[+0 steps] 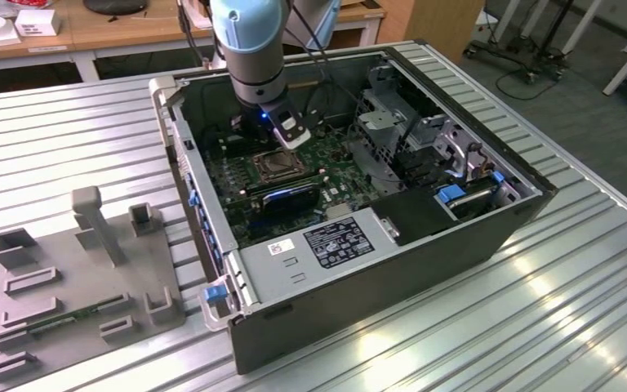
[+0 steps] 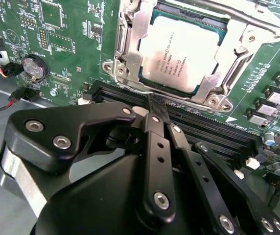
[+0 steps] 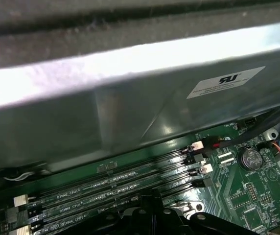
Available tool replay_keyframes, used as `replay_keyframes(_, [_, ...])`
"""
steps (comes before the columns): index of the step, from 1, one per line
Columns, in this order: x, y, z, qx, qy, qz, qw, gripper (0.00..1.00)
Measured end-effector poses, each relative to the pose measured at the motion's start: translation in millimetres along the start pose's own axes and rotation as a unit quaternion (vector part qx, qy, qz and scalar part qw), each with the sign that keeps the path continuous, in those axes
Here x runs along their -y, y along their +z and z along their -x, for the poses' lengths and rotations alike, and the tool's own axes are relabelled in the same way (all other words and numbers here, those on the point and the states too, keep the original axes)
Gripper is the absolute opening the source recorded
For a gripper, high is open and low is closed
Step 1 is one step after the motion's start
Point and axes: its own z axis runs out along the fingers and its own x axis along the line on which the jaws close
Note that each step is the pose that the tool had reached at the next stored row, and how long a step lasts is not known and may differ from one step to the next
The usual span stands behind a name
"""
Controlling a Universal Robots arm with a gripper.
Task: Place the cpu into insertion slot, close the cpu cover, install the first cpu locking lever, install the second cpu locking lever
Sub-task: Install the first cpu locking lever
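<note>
cpu (image 2: 179, 51): lies flat in insertion slot (image 2: 189, 13), cpu cover (image 2: 132, 29) down around it | end effector (image 2: 154, 105): fingers together, holding nothing, just beside cover's edge | tip: I think push slowly, off the chip

One black, open-sided computer case (image 1: 401, 269) lies on one ribbed metal counter (image 1: 575, 327), surrounding the gripper (image 1: 288, 131). Below the gripper is one green motherboard (image 2: 66, 58). Just beyond its tips sit one square silvery-grey cpu (image 2: 179, 49) and one silver metal-frame cpu cover (image 2: 135, 39). Four long black memory slots (image 3: 130, 183) run beneath the gripper, with one round coin battery (image 2: 35, 68) nearby. One grey moulded fixture tray (image 1: 74, 327) lies well apart.
</note>
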Motion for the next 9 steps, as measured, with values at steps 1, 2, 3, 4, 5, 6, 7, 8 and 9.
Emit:
replay_keyframes(1, [0.1, 0.1, 0.0, -0.0001, 0.000, -0.0001, 1.00000, 0.11])
replay_keyframes(2, [0.2, 0.0, -0.1, -0.0001, 0.000, -0.0003, 1.00000, 0.11])
replay_keyframes(3, [0.2, 0.0, -0.1, -0.0002, 0.000, -0.0004, 1.00000, 0.11])
replay_keyframes(4, [0.2, 0.1, -0.1, -0.0001, 0.000, -0.0004, 1.00000, 0.11])
replay_keyframes(5, [0.2, 0.0, -0.1, -0.0002, 0.000, -0.0004, 1.00000, 0.11])
replay_keyframes(6, [0.2, 0.0, -0.1, -0.0002, 0.000, -0.0004, 1.00000, 0.11])
replay_keyframes(7, [0.2, 0.1, -0.1, -0.0002, 0.000, -0.0004, 1.00000, 0.11])
replay_keyframes(8, [0.2, 0.0, -0.1, -0.0001, 0.000, -0.0004, 1.00000, 0.11])
replay_keyframes(9, [0.1, -0.3, 0.0, -0.0001, 0.000, -0.0002, 1.00000, 0.11])
